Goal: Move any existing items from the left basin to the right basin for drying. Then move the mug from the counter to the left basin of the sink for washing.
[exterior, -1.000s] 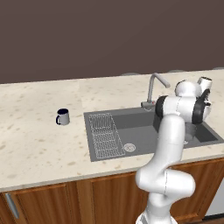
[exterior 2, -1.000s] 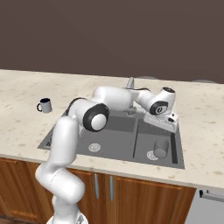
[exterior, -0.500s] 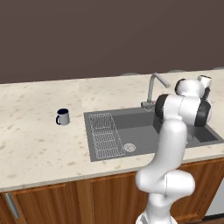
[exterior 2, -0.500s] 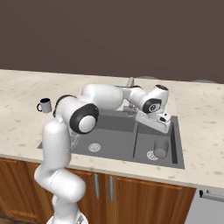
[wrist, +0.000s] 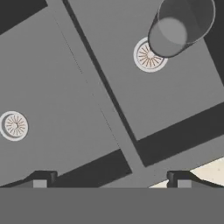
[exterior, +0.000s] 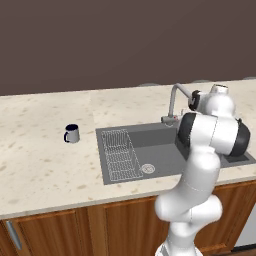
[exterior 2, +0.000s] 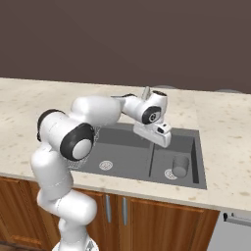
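Note:
The plain grey cup (wrist: 179, 28) stands upright in the narrower right basin (wrist: 175, 96), next to its round drain; from the right base it is the cup (exterior 2: 180, 165) on the right basin (exterior 2: 188, 147) floor. My gripper (wrist: 111, 181) is open and empty, hovering over the divider between the two basins, and as the gripper (exterior 2: 161, 139) it hangs above the sink's middle, left of the cup. The left basin (exterior 2: 122, 152) holds nothing loose. The light grey mug (exterior: 71, 133) with its dark inside stands on the beige counter (exterior: 40, 165), left of the sink.
A wire rack (exterior: 120, 155) lies along the left basin's left side, with a round drain (exterior: 147, 168) beside it. The curved grey faucet (exterior: 174, 97) rises behind the sink. Brown cabinets run under the counter.
My hand has swung left from above the right basin to over the divider. The cup stays put in the right basin, and the mug has not moved.

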Motion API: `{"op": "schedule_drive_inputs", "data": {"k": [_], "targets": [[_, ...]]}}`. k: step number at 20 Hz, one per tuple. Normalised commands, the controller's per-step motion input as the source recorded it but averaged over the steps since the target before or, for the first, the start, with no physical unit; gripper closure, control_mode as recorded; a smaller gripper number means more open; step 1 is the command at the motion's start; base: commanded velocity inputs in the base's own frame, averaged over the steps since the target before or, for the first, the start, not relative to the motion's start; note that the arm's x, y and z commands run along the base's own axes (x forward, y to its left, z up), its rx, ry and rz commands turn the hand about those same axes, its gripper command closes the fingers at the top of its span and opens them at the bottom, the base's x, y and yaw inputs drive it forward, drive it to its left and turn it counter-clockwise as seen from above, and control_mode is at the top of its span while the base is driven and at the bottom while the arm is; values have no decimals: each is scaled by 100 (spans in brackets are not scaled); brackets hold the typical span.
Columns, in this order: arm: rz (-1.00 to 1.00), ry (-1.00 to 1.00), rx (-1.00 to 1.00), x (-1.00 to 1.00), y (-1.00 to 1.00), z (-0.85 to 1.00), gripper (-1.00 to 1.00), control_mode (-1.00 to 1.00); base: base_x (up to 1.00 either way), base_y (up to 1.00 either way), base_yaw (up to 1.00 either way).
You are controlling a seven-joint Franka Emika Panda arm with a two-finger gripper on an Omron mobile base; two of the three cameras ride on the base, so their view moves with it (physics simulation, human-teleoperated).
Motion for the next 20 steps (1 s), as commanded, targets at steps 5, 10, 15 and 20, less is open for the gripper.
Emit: {"op": "schedule_drive_inputs", "data": {"k": [5,10,15,20], "targets": [[-8,0,-6,-26,83,35,-100,-100,0,0,0],[-10,0,-6,-23,82,36,-100,-100,0,0,0],[-11,0,-7,-17,89,22,-100,-100,0,0,0],[-9,0,-8,-6,94,11,-100,-100,0,0,0]]}}
